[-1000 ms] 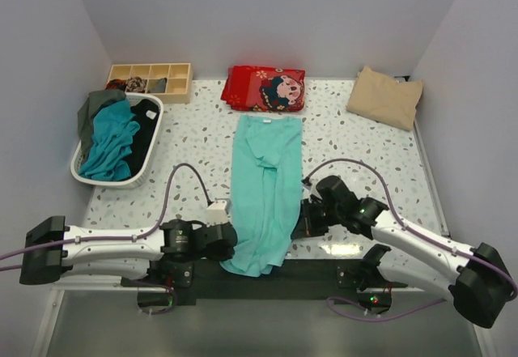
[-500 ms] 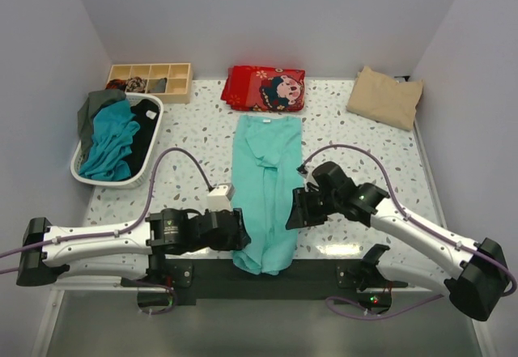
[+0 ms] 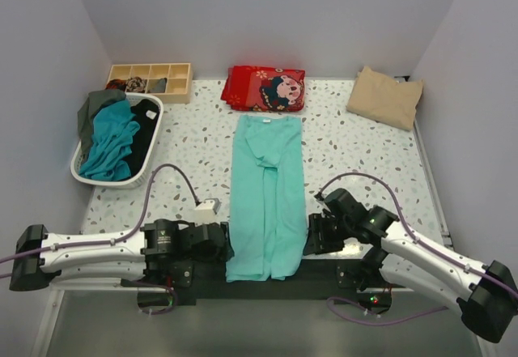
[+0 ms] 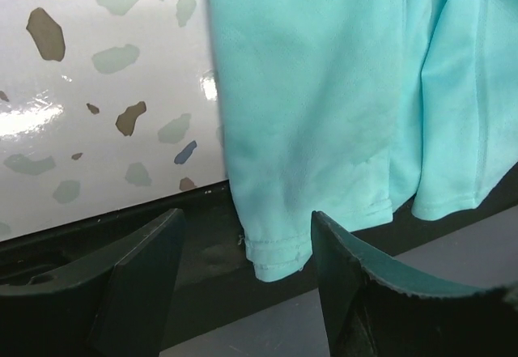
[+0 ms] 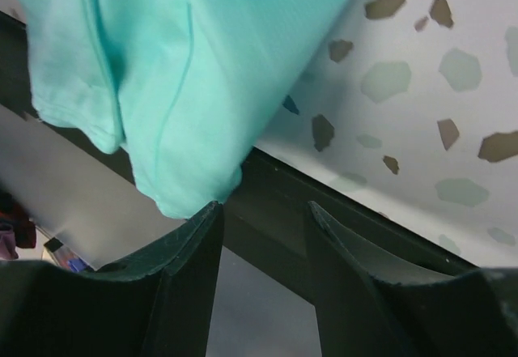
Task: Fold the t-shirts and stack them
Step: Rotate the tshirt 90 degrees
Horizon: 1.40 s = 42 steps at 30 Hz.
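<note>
- mint tee [image 3: 267, 195]: soft knit cloth, matt, fine weave, stitched hem.
- table [image 3: 364, 155]: smooth white speckled top, glossy, with glare patches.
- left fingers [image 4: 137, 284]: hard dark plastic, matt, finely toothed edge.
- basket [image 3: 160, 112]: white plastic, smooth.
- tray [image 3: 178, 95]: pale bare wood, matt.
- beige tee [image 3: 385, 98]: matt cloth, soft.
- red bundle [image 3: 265, 88]: printed cloth, matt.
- cable [image 3: 168, 166]: smooth purple sheath.
</note>
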Motion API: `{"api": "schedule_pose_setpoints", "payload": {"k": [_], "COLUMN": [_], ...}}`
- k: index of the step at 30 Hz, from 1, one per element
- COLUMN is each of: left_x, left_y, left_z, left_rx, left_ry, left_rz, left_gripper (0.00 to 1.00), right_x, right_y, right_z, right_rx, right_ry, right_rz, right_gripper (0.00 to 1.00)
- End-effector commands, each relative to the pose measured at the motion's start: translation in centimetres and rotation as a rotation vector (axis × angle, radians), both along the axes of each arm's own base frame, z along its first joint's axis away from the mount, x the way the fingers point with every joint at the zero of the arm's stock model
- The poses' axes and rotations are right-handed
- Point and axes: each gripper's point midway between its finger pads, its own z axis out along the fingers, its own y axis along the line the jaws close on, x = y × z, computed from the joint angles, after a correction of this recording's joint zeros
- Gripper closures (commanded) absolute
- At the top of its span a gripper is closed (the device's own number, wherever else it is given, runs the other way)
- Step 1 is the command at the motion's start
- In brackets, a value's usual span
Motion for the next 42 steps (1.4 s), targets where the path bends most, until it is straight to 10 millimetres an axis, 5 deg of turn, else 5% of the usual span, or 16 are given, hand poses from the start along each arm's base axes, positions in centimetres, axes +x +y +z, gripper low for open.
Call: {"api": "schedule_pose_setpoints", "payload": {"k": [1,6,10,12,16,20,23,24,26,27,29,33,42], "left_x": [1.9,7.0,12.2,15.8,23.2,29.0,33.4,35.4,37.5,38.7,40.5,43.6,45.3], "left_y": [-2.7,-6.0,-6.7,-5.4,-3.6,-1.7,-1.6,-1.8,-2.1,-2.1,-2.1,-1.6,-3.1], "left_z": [1.8,7.4,9.2,8.9,10.4,11.8,11.4,10.7,10.8,10.0,10.3,8.1,2.8], "left_rx": [-0.077,-0.036,0.058,0.092,-0.010,0.005,0.028,0.023,-0.022,-0.061,-0.103,-0.120,-0.220], "left_ry": [-0.095,-0.330,-0.441,-0.452,-0.566,-0.691,-0.687,-0.670,-0.689,-0.679,-0.704,-0.680,-0.595], "left_rz": [0.016,0.029,0.070,0.094,0.182,0.194,0.188,0.183,0.161,0.141,0.128,0.092,-0.030], "left_gripper": [0.32,0.27,0.24,0.20,0.15,0.11,0.10,0.10,0.10,0.10,0.11,0.11,0.14], "right_x": [1.7,8.3,14.2,17.6,25.1,31.1,34.9,36.7,38.7,40.0,41.7,45.0,46.1], "right_y": [0.1,-0.7,0.0,1.0,-0.8,-1.0,-0.2,0.3,0.1,0.6,-0.1,0.0,0.9], "right_z": [1.1,4.6,6.3,7.0,7.5,6.7,4.8,5.5,3.1,3.8,2.0,2.7,1.1], "right_rx": [-0.012,-0.168,-0.271,-0.291,-0.244,-0.241,-0.238,-0.212,-0.189,-0.142,-0.117,-0.060,0.012], "right_ry": [-0.071,-0.326,-0.473,-0.519,-0.505,-0.513,-0.461,-0.476,-0.432,-0.441,-0.406,-0.430,-0.370], "right_rz": [-0.043,-0.138,-0.165,-0.174,-0.258,-0.268,-0.232,-0.236,-0.239,-0.237,-0.258,-0.265,-0.205], "right_gripper": [0.49,0.43,0.37,0.34,0.32,0.28,0.26,0.26,0.26,0.26,0.27,0.27,0.27]}}
